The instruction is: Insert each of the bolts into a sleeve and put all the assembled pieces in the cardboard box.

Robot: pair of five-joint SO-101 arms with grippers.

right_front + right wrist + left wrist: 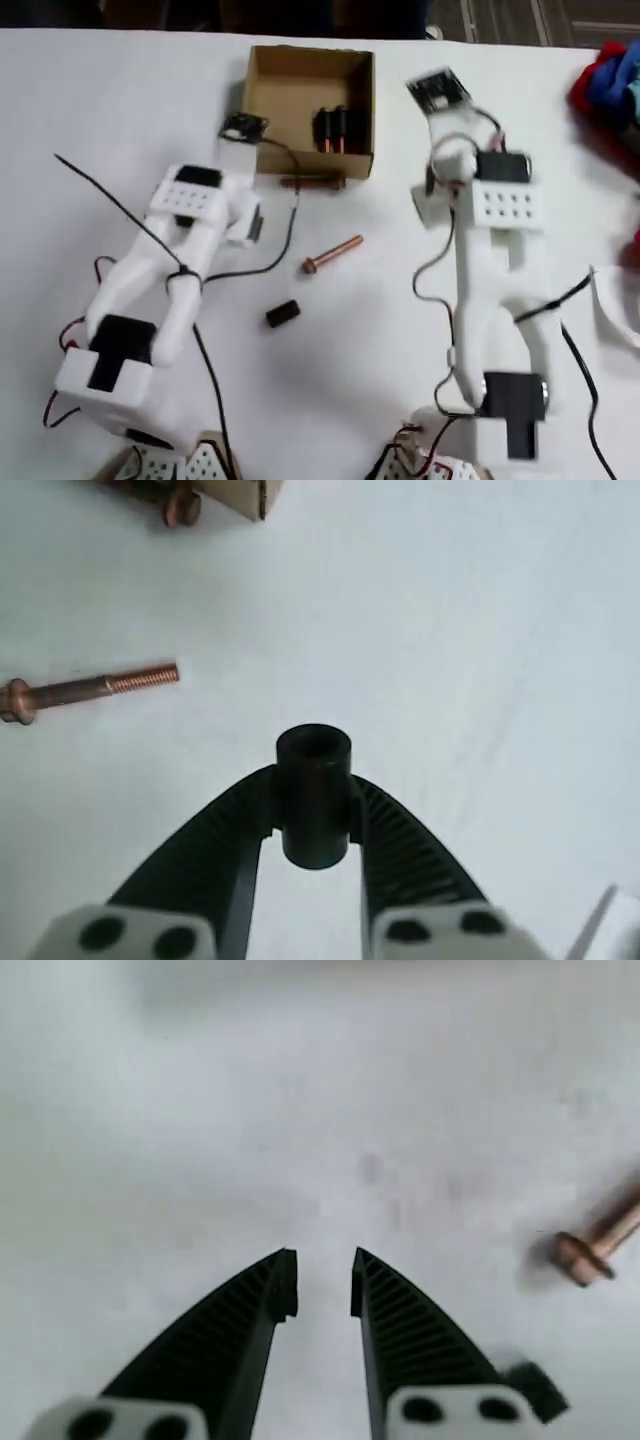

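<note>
The white table (80, 90) carries the cardboard box (285, 95) at its far middle, between the two arms. The left gripper (322, 1285) hangs over bare tabletop, its jaws a narrow gap apart with nothing between them. The right gripper (313, 808) is clamped on a black sleeve (314, 770) whose open bore faces the wrist camera. A loose bolt (333, 253) lies flat between the arms, near the box. Its threaded end points toward the right arm's side and the held sleeve. Its flanged head points toward the left gripper, which looks the nearer of the two to it. A second bolt (312, 182) lies outside the box, along its near wall. Two assembled pieces (332, 130) sit inside the box. A spare sleeve (283, 313) lies near the loose bolt's head, toward the arm bases. No readable writing shows on anything
</note>
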